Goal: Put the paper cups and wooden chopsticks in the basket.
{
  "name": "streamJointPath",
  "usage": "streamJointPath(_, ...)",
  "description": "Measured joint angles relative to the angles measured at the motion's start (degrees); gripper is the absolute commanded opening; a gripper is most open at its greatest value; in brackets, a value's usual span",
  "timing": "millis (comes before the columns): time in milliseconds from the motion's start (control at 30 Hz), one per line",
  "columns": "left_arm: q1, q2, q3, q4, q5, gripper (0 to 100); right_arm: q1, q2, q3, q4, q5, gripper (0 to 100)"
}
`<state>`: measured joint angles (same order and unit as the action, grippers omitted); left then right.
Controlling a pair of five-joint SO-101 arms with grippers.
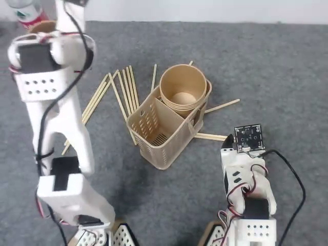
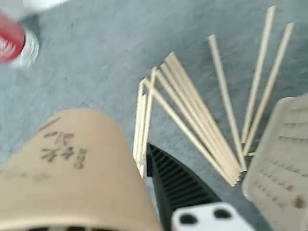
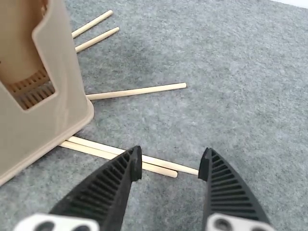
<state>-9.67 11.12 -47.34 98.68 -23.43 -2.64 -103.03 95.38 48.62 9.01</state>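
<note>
L gripper [image 2: 142, 159] looks clamped on a paper cup [image 2: 72, 168]: one black jaw sits tight against the cup wall, so I read it as a hold. It's held up over the far-left of the mat [image 1: 266, 77], near a red-label bottle [image 2: 12, 38] and well apart from the basket [image 1: 154, 138]. Stacked cups [image 1: 183, 84] already sit in one basket compartment; the other is bare. R gripper [image 3: 171, 156] is part open, left jaw over a chopstick pair [image 3: 120, 156] lying just beside the basket's foot. Risks, IMO: a thin cup wall can crumple or slip w/ an edge grip, esp. on a long swing to the basket. The R jaws closing this near the basket could nudge or tip it, or catch only one stick while the other rolls off. The fanned chopsticks [image 1: 123, 89] overlap, so a grab there may drag neighbours. Hard to tell: the L gripper's 2nd jaw is hidden by the cup, so grip depth is unclear. The pair's far ends run under the basket. In the high view, one R fingertip is hidden under the wrist cam board.
</note>
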Motion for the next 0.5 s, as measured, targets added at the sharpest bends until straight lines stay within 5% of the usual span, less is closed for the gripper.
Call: streamJointPath(500,26.2,-10.8,-0.7,0.1,-0.2,1,0.0,0.0,0.0,0.0,0.0,20.9)
